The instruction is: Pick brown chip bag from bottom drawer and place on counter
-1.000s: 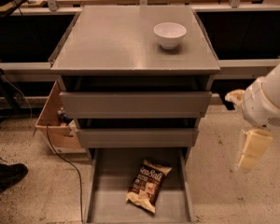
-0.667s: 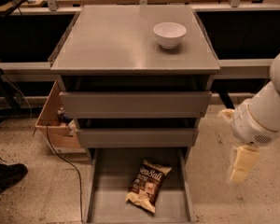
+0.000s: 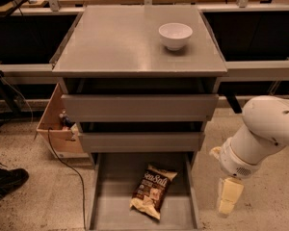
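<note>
Lying tilted on the floor of the bottom drawer (image 3: 114,178), the brown chip bag (image 3: 153,190) sat a little right of the middle. The gripper (image 3: 229,196) hung pointing down outside the drawer's right edge, apart from the bag; it was open. A white bowl (image 3: 175,35) stood right of the middle of the counter (image 3: 115,42).
</note>
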Tool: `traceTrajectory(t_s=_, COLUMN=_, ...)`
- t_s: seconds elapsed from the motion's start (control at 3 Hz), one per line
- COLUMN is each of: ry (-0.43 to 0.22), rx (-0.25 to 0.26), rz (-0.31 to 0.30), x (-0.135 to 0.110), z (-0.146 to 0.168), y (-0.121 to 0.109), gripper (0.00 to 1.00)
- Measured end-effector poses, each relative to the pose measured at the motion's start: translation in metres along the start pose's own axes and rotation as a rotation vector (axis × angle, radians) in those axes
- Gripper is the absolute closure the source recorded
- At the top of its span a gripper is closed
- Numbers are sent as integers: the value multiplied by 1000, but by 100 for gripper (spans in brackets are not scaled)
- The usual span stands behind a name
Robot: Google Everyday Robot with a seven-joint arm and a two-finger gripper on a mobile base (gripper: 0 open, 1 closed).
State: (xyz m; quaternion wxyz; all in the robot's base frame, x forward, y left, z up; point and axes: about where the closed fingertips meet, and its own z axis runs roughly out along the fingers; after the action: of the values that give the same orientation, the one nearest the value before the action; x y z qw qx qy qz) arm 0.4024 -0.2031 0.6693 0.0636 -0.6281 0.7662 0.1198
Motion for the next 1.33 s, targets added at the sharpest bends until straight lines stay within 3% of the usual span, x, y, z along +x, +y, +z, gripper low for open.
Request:
traceTrajectory(t_s=0.33, ry=-2, rx=2, rz=1, x=0, z=3, y=0, gripper=0)
traceTrajectory(t_s=0.67, ry=-22, rx=15, rz=8, x=-1, z=35, y=-4, gripper=0)
traceTrajectory(t_s=1.33, ry=-180, rx=33, rz=-76, x=-16, z=152, y=-54, gripper=0)
